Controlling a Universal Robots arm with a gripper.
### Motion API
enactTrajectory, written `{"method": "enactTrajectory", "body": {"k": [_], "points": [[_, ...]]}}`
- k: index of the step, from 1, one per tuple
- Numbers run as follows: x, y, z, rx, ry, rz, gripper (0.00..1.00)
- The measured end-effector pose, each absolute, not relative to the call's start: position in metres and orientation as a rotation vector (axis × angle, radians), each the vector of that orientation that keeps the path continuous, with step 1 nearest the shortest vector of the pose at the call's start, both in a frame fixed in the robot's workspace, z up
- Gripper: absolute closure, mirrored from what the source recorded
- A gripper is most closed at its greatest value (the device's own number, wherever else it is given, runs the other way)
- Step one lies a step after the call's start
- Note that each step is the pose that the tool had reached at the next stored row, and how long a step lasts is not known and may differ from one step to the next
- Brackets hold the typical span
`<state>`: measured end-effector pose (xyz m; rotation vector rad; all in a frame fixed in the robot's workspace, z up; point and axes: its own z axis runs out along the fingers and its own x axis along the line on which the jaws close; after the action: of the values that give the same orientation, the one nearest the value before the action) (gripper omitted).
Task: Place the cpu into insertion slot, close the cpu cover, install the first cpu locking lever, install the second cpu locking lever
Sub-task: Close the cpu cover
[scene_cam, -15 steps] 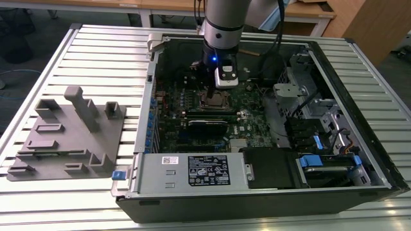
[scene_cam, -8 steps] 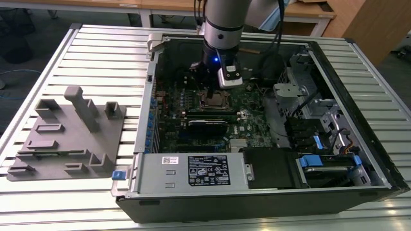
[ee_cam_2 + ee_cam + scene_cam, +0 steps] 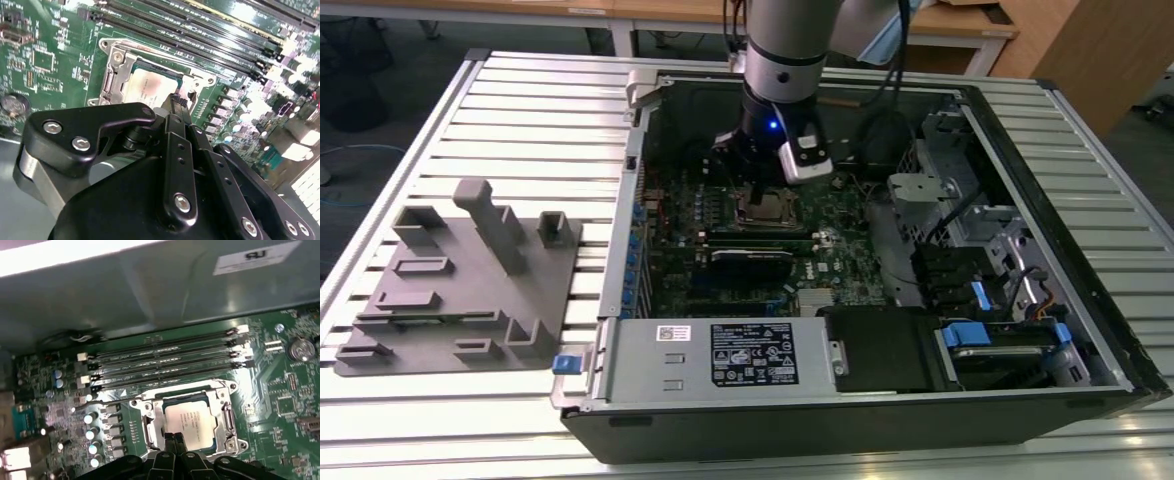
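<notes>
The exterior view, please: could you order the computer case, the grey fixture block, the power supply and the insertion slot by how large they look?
Largest to smallest:
1. computer case
2. grey fixture block
3. power supply, somewhat smaller than the block
4. insertion slot, smallest by far

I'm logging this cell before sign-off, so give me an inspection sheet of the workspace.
Surface: slatted metal table carrying an open computer case.
Job's things: cpu sits in the insertion slot; cpu cover lies flat over it, chip top showing through its window; lever state cannot be told.
Clutter: grey fixture block on the table, at the exterior view's left.
Grippers: claw at the insertion slot's edge.
Cables: black cable beside the arm.
Surroundings: wooden desks behind the table.
</notes>
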<state>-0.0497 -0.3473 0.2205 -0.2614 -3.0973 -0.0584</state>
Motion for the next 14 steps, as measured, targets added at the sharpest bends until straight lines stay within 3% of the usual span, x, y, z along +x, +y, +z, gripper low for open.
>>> {"method": "enactTrajectory", "body": {"k": [14], "points": [[-0.0497,-0.3473,0.2202,-0.068,-3.105,-0.057,0.89]]}}
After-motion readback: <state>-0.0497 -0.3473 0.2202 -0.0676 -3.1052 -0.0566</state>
